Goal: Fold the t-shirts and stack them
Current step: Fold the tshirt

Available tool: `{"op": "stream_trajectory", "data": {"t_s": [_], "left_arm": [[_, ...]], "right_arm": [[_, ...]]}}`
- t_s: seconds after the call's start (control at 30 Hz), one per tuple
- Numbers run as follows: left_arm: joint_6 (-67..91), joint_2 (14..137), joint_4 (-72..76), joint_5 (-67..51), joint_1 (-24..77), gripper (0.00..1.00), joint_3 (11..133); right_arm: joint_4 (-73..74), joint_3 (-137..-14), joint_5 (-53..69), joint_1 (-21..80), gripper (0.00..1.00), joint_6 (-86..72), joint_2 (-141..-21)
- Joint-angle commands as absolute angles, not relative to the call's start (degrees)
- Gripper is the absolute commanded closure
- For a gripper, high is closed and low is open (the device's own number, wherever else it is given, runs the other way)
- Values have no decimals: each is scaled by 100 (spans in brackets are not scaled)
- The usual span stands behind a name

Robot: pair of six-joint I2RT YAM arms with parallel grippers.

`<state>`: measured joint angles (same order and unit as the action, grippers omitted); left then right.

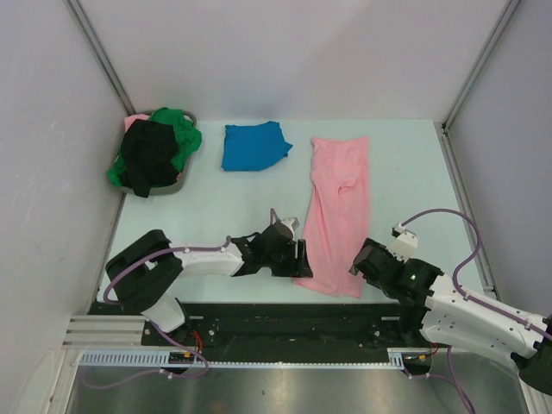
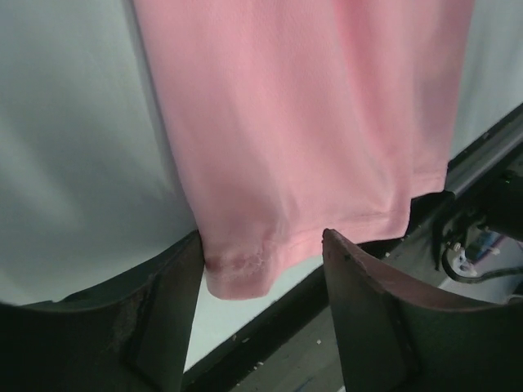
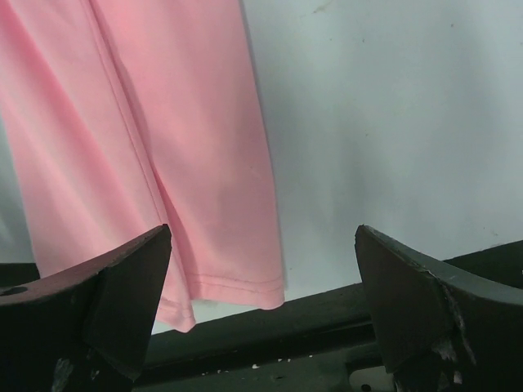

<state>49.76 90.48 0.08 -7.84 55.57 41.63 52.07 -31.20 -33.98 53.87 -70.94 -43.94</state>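
Note:
A light pink t-shirt point(image 1: 336, 211), folded into a long strip, lies on the table with its hem at the near edge. My left gripper point(image 1: 302, 257) is at the hem's left corner. In the left wrist view this gripper point(image 2: 261, 237) is open, and the pink corner point(image 2: 237, 273) sits between its fingers, touching the left finger point(image 2: 167, 314). My right gripper point(image 1: 357, 259) is at the hem's right corner. It point(image 3: 263, 230) stands wide open around the pink hem point(image 3: 233, 282). A folded bright blue t-shirt point(image 1: 254, 145) lies at the back. The green t-shirt point(image 1: 183, 129) and the black t-shirt point(image 1: 148, 155) are piled in the basket.
The grey round basket point(image 1: 179, 183) stands at the back left, against the left wall. The table's near edge, a black rail point(image 1: 285, 315), runs just below the pink hem. White walls close in the left, back and right sides.

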Motion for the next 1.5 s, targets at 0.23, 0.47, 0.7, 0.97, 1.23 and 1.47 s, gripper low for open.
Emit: {"op": "stream_trajectory", "data": {"t_s": [0.23, 0.47, 0.7, 0.97, 1.23, 1.47], "left_arm": [[5317, 8930, 421, -721, 5739, 55, 3331], [5537, 8746, 966, -791, 5748, 83, 2892], [5713, 8525, 1020, -695, 6038, 91, 2795], [6126, 8640, 1160, -449, 6609, 90, 2900], [6214, 8841, 1327, -492, 6794, 89, 2909], [6117, 9000, 1459, -597, 6803, 89, 2988]], "right_arm": [[5080, -3023, -3454, 5326, 0, -7110, -4377], [4774, -3015, -3428, 5046, 0, -6768, -4403], [2982, -3155, -2305, 4132, 0, -5152, -5026], [1917, -5182, -1679, 3577, 0, -3745, -7582], [643, -6784, -1029, 3024, 0, -3322, -9279], [-438, -7637, -475, 2646, 6, -3586, -10835]]}}
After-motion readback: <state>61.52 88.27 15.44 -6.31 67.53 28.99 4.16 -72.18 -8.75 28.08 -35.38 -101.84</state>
